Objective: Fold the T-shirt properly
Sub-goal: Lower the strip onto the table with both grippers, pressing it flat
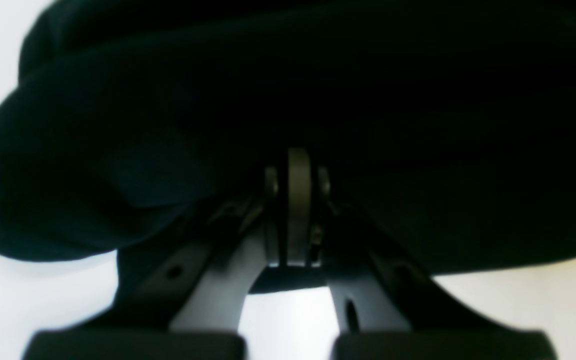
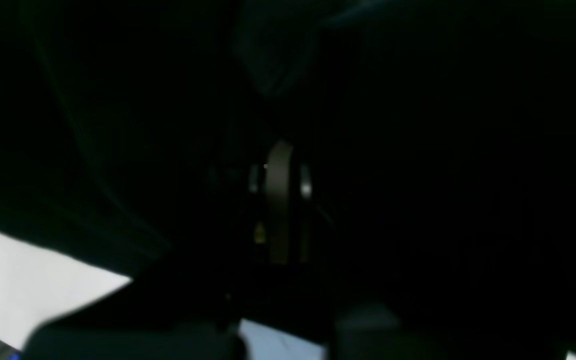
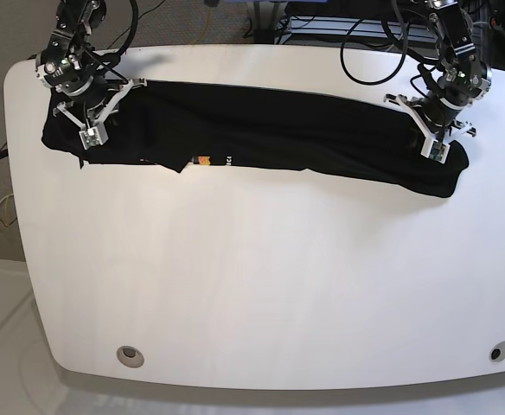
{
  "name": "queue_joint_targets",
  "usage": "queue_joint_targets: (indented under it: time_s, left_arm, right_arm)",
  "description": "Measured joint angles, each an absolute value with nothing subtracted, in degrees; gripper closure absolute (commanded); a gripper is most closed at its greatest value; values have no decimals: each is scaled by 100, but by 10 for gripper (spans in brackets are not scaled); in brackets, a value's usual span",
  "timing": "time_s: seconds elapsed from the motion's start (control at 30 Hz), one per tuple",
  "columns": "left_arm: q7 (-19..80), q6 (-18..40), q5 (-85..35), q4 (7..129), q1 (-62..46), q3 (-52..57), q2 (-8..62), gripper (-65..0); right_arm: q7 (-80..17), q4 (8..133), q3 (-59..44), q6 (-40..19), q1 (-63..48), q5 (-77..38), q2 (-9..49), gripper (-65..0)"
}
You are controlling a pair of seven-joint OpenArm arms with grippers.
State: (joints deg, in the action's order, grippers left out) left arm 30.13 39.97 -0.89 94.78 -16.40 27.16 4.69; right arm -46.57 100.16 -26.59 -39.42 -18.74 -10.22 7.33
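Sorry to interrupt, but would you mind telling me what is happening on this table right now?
A two-armed robot is folding a black T-shirt on a white table. The shirt lies as a long narrow band across the far side of the table, with a small orange-and-white print showing at its near edge. The right gripper is shut on one end of the band and the left gripper is shut on the other end. Both wrist views are filled mostly by dark cloth.

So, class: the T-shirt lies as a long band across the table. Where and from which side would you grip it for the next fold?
Grip the T-shirt at its two ends, from above, where the left gripper and right gripper are shut on it. It stretches in a narrow strip, so end holds probably keep it taut and even.
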Motion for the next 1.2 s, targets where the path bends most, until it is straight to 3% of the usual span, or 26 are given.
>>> queue_joint_targets:
  time_s: [0.7,1.2]
  left_arm:
    - [3015,3994,-82,9435,-1378,2799,895,0]
    - [3039,4010,-62,9120,-1173,2797,893,0]
  right_arm:
    - [-4731,9605,-1715,-3966,-1048,-978,716,0]
    - [-3909,8748,-1815,-4060,-812,-1247,827,0]
